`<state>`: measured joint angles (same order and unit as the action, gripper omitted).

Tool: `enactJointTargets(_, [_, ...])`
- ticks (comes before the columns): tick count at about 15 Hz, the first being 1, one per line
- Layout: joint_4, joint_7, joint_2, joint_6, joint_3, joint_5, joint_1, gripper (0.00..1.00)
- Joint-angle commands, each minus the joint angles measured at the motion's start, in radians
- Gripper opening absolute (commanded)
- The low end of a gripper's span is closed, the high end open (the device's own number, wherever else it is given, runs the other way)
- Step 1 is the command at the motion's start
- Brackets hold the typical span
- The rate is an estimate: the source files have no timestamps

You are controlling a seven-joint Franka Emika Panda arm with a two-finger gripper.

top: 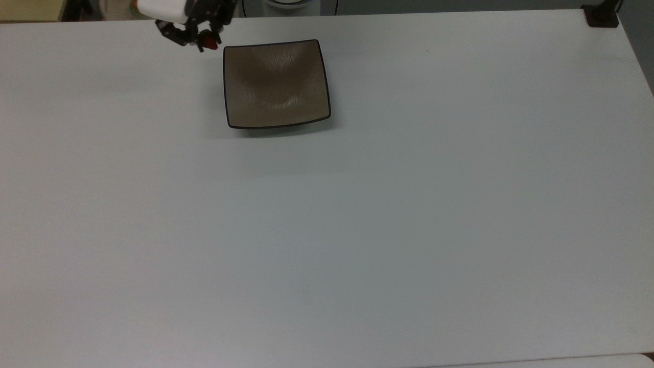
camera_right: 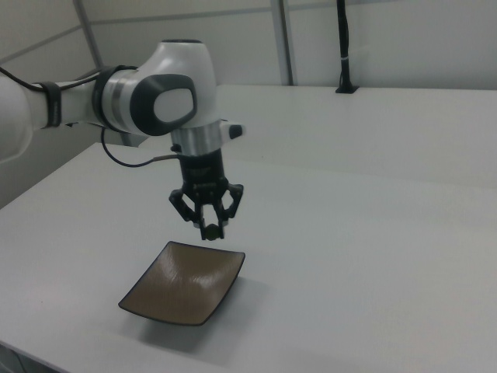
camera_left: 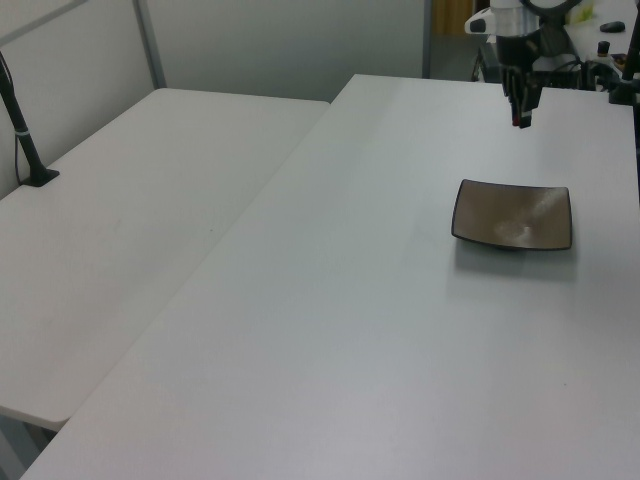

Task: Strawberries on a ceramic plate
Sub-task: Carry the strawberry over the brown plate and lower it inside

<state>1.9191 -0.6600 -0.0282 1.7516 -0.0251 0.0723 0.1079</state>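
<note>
Tan-brown square ceramic plate (top: 276, 83) sits flat on the white table (top: 357, 230), curved edges up, nothing on it; in the top view its sides run about parallel to the table edges. Gripper (top: 196, 37) points down, fingers narrowed on a tiny red strawberry (top: 206, 39), hanging in the air just off the plate's upper-left corner in the top view. Strawberry's long axis and pointing direction can't be told.
</note>
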Motion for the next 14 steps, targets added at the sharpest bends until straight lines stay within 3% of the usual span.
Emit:
enactJointTargets(1, [0.014,0.249,-0.021,-0.035,0.008,-0.011,-0.091,0.06])
enactJointTargets(5, [0.055,0.462,-0.012,-0.029,0.005,-0.011,-0.162,0.06])
enactJointTargets(11, [0.122,0.493,0.027,0.0,0.005,-0.012,-0.183,0.06])
enactJointTargets(14, [0.175,0.523,0.048,0.089,0.005,-0.011,-0.191,0.06])
